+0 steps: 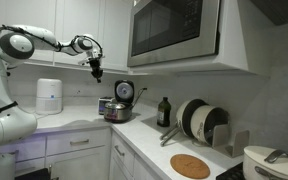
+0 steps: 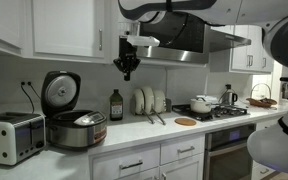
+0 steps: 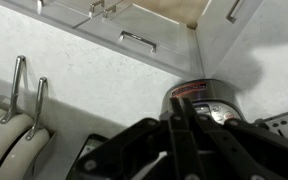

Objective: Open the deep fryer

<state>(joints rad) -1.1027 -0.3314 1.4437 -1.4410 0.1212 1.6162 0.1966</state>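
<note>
The deep fryer (image 2: 76, 130) is a round steel pot on the white counter, and its dark round lid (image 2: 59, 92) stands raised on its hinge. It also shows in an exterior view (image 1: 118, 110), with the lid (image 1: 124, 91) up behind it. In the wrist view the fryer's steel body (image 3: 209, 100) lies just beyond my fingers. My gripper (image 2: 127, 70) hangs in the air above the counter, apart from the fryer, and it also shows in an exterior view (image 1: 97, 72). In the wrist view its fingers (image 3: 179, 112) are pressed together and hold nothing.
A toaster (image 2: 9, 138) stands beside the fryer. A white canister appliance (image 1: 49, 96), a dark bottle (image 2: 116, 105), a pan rack (image 1: 199, 120), a cork trivet (image 1: 190, 166) and a white lidded pot (image 1: 274, 160) are on the counter. A microwave (image 1: 174, 30) and cabinets hang overhead.
</note>
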